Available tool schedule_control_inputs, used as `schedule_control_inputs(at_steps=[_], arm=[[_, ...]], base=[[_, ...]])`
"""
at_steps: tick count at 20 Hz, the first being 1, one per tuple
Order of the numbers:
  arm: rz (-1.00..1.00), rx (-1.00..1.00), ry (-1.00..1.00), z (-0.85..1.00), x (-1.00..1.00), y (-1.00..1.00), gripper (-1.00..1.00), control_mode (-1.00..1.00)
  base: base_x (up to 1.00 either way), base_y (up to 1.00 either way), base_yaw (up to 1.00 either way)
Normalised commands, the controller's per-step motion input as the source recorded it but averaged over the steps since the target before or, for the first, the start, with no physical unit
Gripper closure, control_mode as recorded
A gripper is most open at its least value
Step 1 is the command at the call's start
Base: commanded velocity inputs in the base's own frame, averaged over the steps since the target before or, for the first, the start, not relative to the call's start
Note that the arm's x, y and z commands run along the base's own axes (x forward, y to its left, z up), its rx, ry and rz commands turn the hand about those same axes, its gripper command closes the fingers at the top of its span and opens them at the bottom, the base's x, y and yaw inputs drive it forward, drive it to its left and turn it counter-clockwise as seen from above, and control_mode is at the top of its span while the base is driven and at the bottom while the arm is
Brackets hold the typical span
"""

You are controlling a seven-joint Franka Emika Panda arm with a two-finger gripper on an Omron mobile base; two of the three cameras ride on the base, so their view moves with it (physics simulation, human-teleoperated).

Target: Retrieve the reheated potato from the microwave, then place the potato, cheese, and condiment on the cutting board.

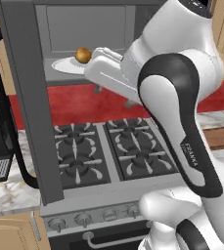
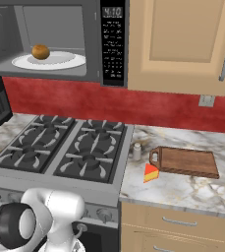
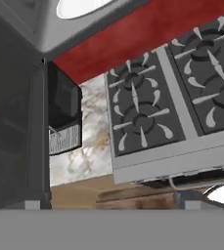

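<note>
The microwave (image 2: 55,39) with its door swung open, upper left of the right base view; the potato (image 2: 41,51) rests on the white plate (image 2: 65,63) inside, toward the plate's left side; the same potato (image 1: 83,55) appears at upper centre of the left base view, with the robot's white hand just beside it to the right. The jaws stand wide and hold nothing. The potato, judged from its round smooth skin, should be light, firm and inclined to roll; a grasp across its widest middle, jaws level on either side, would suit best, since a hold near the top could squeeze it out. On the marble table at lower right of the right base view: the cutting board (image 2: 188,161), bare; the cheese (image 2: 151,173) just beside its handle end; the condiment (image 2: 137,151) near the stove's edge, upright.
</note>
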Motion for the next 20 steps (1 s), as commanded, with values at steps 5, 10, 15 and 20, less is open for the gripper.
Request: schedule_control_inputs(at_steps=[5, 10, 15, 20], arm=[[0.00, -0.34, -0.53, -0.05, 0.02, -0.56, -1.00, -1.00], [0.00, -0.20, -0.38, 0.01, 0.21, -0.52, -1.00, -1.00], [0.00, 0.00, 0.05, 0.27, 0.61, -0.31, -1.00, -1.00], [0.01, 0.00, 0.17, 0.29, 0.63, -0.11, -1.00, -1.00]], base=[[0.00, 0.00, 0.00], [0.00, 0.00, 0.00], [0.00, 0.00, 0.00], [0.00, 0.00, 0.00]])
